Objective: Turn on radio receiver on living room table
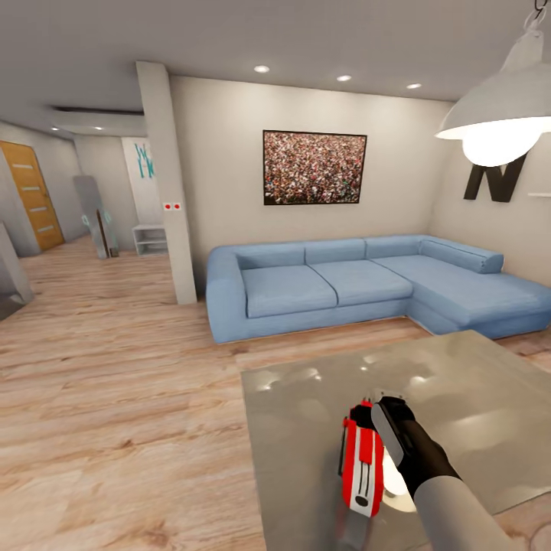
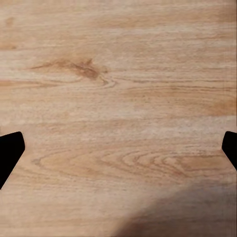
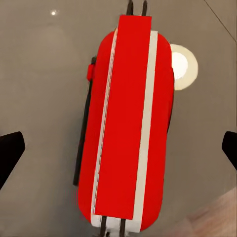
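The red radio receiver with white trim sits on the glossy grey table, toward its near edge. In the right wrist view the radio runs lengthwise between the fingers, its red top and white stripes facing the camera. My right gripper hangs just above it, open, and its dark fingertips stand wide on either side without touching it. Over bare wood floor, my left gripper is open with nothing between its fingers.
A blue corner sofa stands behind the table under a framed crowd picture. A white pendant lamp hangs at upper right. A beige pillar and a hallway with an orange door lie to the left, across open wood floor.
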